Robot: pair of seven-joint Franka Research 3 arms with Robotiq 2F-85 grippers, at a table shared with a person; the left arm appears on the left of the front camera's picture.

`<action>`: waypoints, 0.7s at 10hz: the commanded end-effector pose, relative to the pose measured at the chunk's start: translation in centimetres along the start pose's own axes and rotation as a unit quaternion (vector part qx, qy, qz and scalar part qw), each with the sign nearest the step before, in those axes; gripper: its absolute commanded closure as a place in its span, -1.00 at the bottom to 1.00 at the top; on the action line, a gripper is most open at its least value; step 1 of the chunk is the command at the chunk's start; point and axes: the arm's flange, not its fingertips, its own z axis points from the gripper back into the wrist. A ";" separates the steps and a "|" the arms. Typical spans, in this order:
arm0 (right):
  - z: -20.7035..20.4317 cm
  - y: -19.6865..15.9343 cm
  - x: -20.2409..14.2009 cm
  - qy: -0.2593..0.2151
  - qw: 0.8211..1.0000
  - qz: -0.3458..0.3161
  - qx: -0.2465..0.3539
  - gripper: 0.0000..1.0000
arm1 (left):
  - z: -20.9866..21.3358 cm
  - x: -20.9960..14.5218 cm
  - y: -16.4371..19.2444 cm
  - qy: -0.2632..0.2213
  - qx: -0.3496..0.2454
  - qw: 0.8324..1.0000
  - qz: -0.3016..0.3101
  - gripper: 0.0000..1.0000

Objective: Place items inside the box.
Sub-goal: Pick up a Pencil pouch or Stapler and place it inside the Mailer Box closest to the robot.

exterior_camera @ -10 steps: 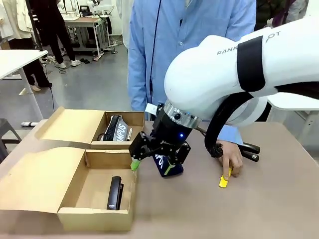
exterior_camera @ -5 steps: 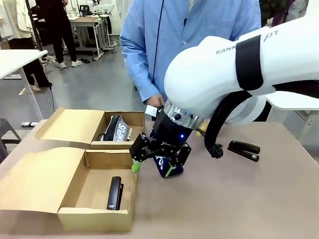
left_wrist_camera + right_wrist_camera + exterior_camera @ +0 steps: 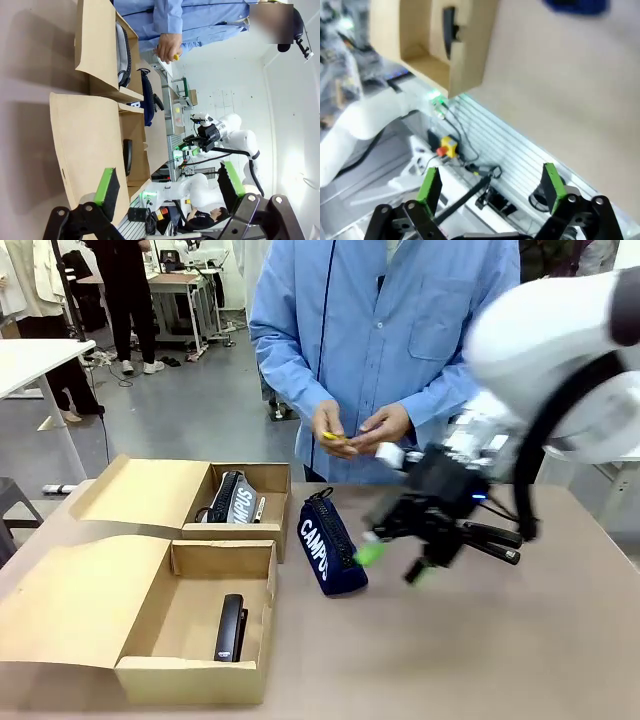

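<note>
The navy "CAMPUS" pouch (image 3: 325, 545) stands on the table beside the near box (image 3: 150, 590), which holds a black stapler (image 3: 231, 627). My right gripper (image 3: 395, 562), blurred and open, hovers to the right of the pouch with nothing in it. Behind it on the table lies a second black stapler (image 3: 495, 540). The far box (image 3: 150, 490) holds a grey pouch (image 3: 235, 498) and a marker pen (image 3: 260, 508). The person's hands hold the yellow utility knife (image 3: 335, 437) above the table. My left gripper (image 3: 169, 182) is open and faces the boxes (image 3: 90, 130) from the side.
Both boxes have wide flaps spread open to the left (image 3: 80, 600). The person stands close at the far edge. In the right wrist view the open right gripper (image 3: 491, 183) looks past the table's near edge, with the near box (image 3: 445, 45) at the top.
My right gripper has swung from the navy pouch to the right, staying open and empty. The person picked the yellow knife off the table and now holds it in both hands.
</note>
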 end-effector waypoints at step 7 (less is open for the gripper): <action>5.4 -28.4 -12.4 -0.180 0.876 -0.049 0.446 -1.00 | 0.0 -0.2 -0.1 0.001 -0.007 1.000 -0.008 -1.00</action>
